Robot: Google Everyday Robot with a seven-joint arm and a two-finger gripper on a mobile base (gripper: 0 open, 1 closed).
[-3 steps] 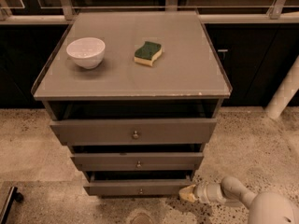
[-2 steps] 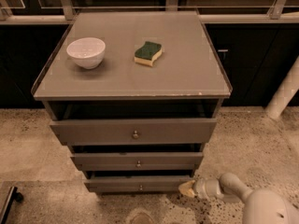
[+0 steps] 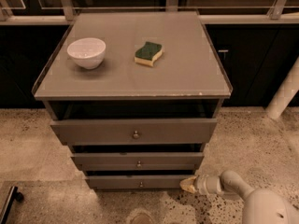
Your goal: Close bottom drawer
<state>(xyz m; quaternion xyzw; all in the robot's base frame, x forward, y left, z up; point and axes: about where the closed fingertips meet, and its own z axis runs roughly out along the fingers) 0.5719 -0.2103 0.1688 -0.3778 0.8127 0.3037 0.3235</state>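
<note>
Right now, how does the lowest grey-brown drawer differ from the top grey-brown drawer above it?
The bottom drawer front looks narrower and slimmer than the top drawer front. Its round metal knob looks smaller than the top drawer's. The gripper sits at the bottom drawer's right end, far from the top drawer. Both are grey-brown with one centred knob.

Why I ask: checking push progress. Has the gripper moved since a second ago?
Yes. Judged against the cabinet, the gripper has edged slightly forward, still at the right end of the bottom drawer, low by the floor.
</note>
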